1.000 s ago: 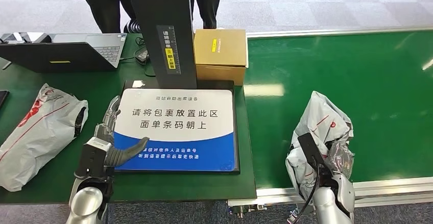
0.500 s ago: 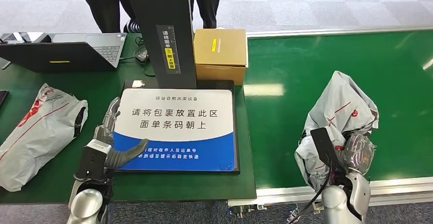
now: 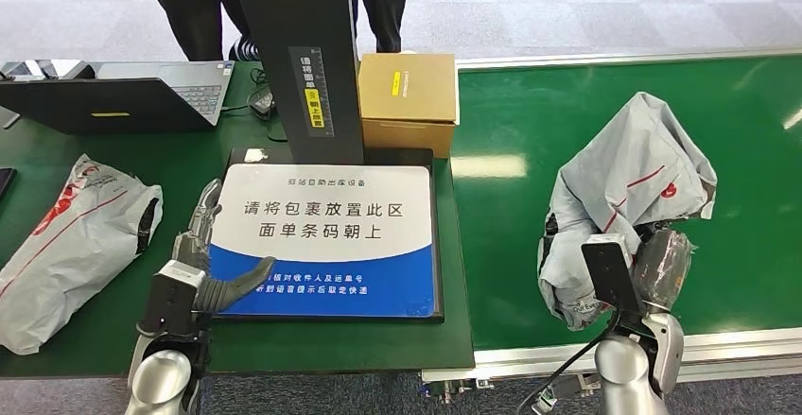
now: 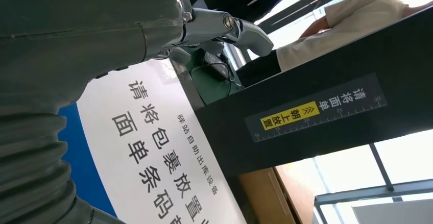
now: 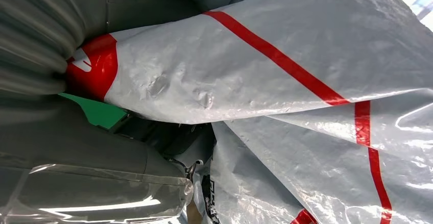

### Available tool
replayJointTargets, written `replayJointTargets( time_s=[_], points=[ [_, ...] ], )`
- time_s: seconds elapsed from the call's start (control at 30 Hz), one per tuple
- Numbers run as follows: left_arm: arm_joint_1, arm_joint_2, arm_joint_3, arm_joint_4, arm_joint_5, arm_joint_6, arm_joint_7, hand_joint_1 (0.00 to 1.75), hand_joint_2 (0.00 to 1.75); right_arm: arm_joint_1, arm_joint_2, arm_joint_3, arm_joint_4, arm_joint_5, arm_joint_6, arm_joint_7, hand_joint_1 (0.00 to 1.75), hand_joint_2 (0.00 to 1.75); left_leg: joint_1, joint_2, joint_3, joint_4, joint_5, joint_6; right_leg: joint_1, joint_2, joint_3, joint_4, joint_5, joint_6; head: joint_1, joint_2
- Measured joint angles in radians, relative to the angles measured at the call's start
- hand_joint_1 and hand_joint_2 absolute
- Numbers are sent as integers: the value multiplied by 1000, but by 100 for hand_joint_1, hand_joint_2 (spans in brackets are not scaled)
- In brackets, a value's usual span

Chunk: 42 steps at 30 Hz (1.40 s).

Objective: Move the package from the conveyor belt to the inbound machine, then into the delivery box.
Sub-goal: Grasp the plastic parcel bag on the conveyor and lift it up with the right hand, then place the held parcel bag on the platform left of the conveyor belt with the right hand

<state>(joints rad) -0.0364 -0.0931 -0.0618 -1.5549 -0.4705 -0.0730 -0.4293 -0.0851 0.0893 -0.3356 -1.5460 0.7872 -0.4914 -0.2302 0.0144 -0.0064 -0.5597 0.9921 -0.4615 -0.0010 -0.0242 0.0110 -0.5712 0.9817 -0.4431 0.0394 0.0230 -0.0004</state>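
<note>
The right hand [image 3: 653,268] is clamped on a crumpled grey plastic mailer bag with red stripes [image 3: 632,179], holding it up over the green conveyor belt [image 3: 530,112]. The bag stands bunched above the hand, and its lower folds drape around the wrist. In the right wrist view the hand [image 5: 102,178] sits tight against the grey film [image 5: 286,71], though the fingers are mostly buried in it, so exactly how they close on it cannot be read; it looks like a full-hand grasp on the bag's lower part.

The relation that matters next is sideways. The inbound machine's flat white-and-blue scanning pad with printed Chinese text [image 3: 326,240] lies to the robot's left of the held bag, across the belt's edge and the table's green edge strip, with the tall black scanner column [image 3: 303,51] standing at its far side. The bag's long axis runs roughly upright and leans away from the robot, so it would probably need laying flat on the pad.

The left hand [image 3: 203,264] is nearer the pad, hovering at its left border with fingers apart and nothing in them, thumb held above the blue band.

A brown cardboard box [image 3: 409,98] sits closed behind the pad. A second grey mailer bag [image 3: 71,245] lies on the table at the far left.
</note>
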Motion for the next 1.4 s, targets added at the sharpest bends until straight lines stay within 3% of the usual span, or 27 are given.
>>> replayJointTargets(
  time_s=[0.33, 0.9, 1.4],
  points=[
    [0, 0, 1, 0, 3, 1, -11, 0, 175, -18, 0, 94, -11, -43, 20, -71, 169, 175, 0, 0, 0, 0, 0, 0, 0, 0, 0, 1, 0, 0, 0, 0],
    [28, 0, 17, -39, 13, 3, -16, 0, 175, -93, -1, 276, 33, -41, 49, -79, 168, 175, 0, 0, -1, 0, 1, -1, 0, 0, -1, 1, 0, 0, 0, 0],
    [38, 0, 22, -59, 16, 3, -23, 0, 175, -134, -2, 371, 92, -20, 73, -81, 168, 175, 0, 0, -1, 0, 1, -1, 0, 0, -1, 2, 0, 0, 0, 0]
  ],
)
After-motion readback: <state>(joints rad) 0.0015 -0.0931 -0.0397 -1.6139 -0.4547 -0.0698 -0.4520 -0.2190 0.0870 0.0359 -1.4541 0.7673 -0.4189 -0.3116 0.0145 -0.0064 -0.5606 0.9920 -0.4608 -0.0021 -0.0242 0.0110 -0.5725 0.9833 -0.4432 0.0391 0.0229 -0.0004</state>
